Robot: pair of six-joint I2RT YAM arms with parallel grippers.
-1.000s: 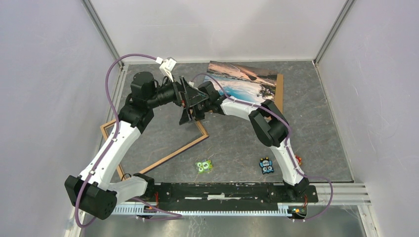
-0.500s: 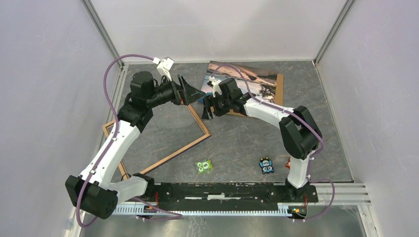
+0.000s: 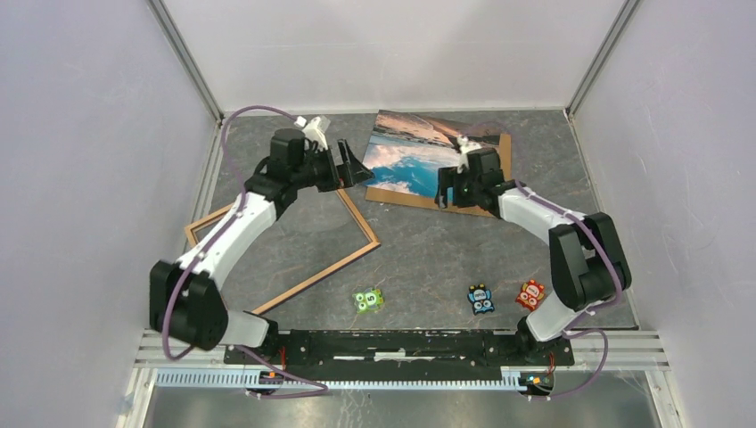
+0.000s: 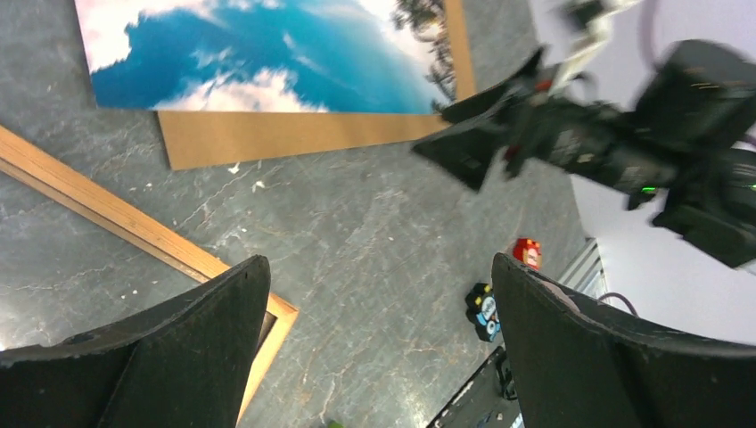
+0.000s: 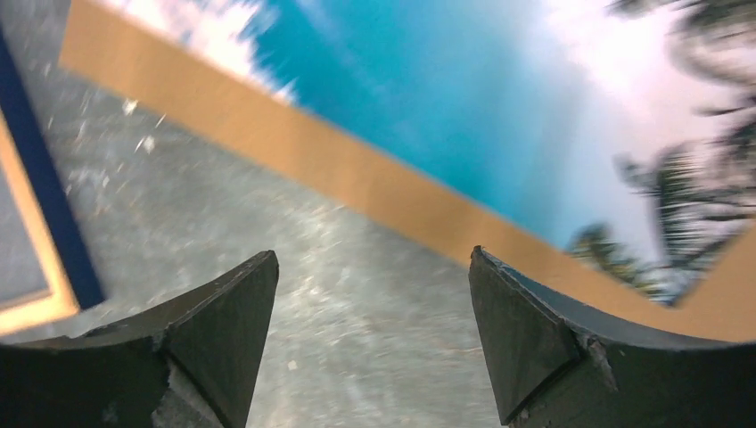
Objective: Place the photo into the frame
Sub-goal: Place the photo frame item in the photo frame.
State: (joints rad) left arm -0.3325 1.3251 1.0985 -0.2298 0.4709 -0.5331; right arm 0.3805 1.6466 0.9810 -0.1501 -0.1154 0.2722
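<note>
arms: two, each with one claw
left gripper [image 3: 352, 168]: jaws spread wide, nothing between them; it hangs above the frame's far corner, just left of the photo
right gripper [image 3: 446, 189]: jaws well apart, nothing held; it hangs over the near edge of the photo and board
photo [image 3: 419, 150]: one, face up on the board at the far middle of the table [image 3: 428, 259]
frame [image 3: 308, 278]: one, flat on the table left of centre, wood side up, set askew; its far corner is near the board, not touching
cardboard backing board [image 3: 505, 169]: one, brown, under the photo
small toy figures: three by the near edge, one green [image 3: 368, 300], one blue [image 3: 480, 300], one red [image 3: 530, 294]
writing: marks on the figures too small to read
</note>
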